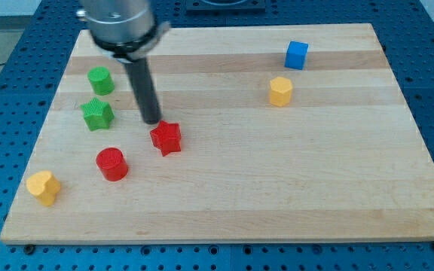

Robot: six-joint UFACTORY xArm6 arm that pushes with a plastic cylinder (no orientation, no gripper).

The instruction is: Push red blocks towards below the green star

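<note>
A green star (97, 114) lies near the view's left on the wooden board (277, 196). A red star (166, 138) lies to its right and a little lower. A red cylinder (112, 164) lies below the green star, slightly to its right. My tip (151, 120) stands just above and left of the red star, close to its upper left point, and to the right of the green star.
A green cylinder (100, 80) sits above the green star. A yellow heart-like block (43, 187) lies at the lower left. A blue cube (296, 55) and a yellow hexagonal block (280, 91) sit at the upper right.
</note>
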